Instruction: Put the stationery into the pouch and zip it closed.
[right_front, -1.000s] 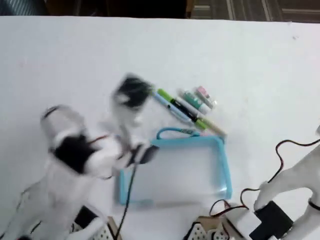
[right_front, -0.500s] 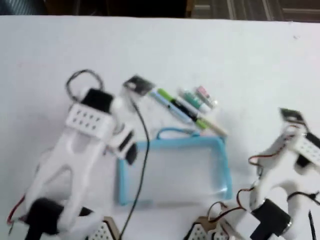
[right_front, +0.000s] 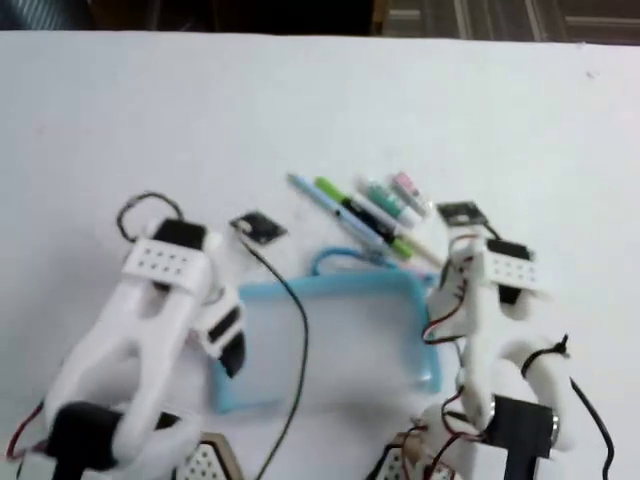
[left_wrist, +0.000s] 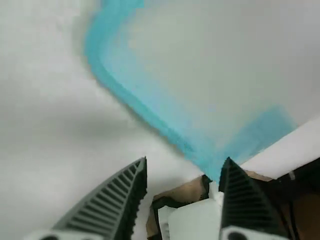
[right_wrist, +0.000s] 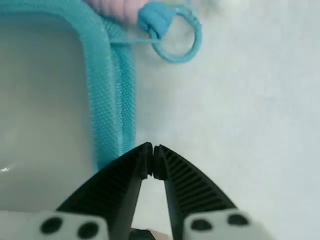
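Nearest, at the front edge of the desk (right_front: 560, 130), the two arms rise from their bases. The left arm (right_front: 140, 330) leans over the desk beside the left end of the pouch (right_front: 350, 340). The left end effector (left_wrist: 185, 165) hangs above the pouch's near left corner. Its fingers are spread fairly wide with nothing between them, and the blue trim of that corner lies just ahead of the gap. A black cable (right_front: 300, 340) runs from the front edge across the pouch to a small black block (right_front: 258, 227) beyond the far left corner.

The right arm (right_front: 480, 300) stands over the pouch's right end. The right end effector (right_wrist: 151, 161) is closed, tips together and holding nothing. It sits low over the desk just beside the pouch's blue edge, near a corner. Off that corner a blue ring (right_wrist: 175, 37) lies on the desk, tied to the pouch by a short cord.

The pouch lies flat between the arms, clear with blue trim; I cannot tell whether its zip is open. A blue loop (right_front: 345, 262) lies at its far edge.

Just beyond, the stationery lies on the desk outside the pouch, side by side on a slant. There is a blue pen (right_front: 318, 203), a green marker (right_front: 360, 218), a teal tube (right_front: 385, 203) and a pink-capped tube (right_front: 410, 192). A pencil (right_front: 428, 252) lies closest to the right arm.
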